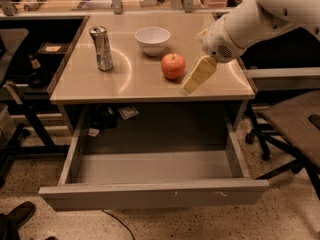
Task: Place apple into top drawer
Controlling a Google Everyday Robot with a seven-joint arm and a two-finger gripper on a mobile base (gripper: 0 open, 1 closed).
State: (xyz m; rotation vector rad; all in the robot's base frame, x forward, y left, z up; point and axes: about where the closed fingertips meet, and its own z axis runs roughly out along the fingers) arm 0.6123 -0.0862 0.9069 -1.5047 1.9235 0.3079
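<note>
Camera view: the scene is seen from above and in front, looking down on a desk.
Desk (150,86): a tan top is shown, with three things set on it.
Top drawer (150,194): it is pulled well out beneath the desk top; its grey floor is exposed and small white scuffs are seen on the front panel.
Arm (260,14): a white arm is reached in from the upper right.
Gripper (191,83): it is angled down and left, just right of the apple, seemingly low over the desk's front edge; it is spread open.
White bowl (152,39): it is set behind the apple.
Can (101,48): it is stood upright at the left.
Apple (173,66): it is rested on the desk top, outside the drawer.
</note>
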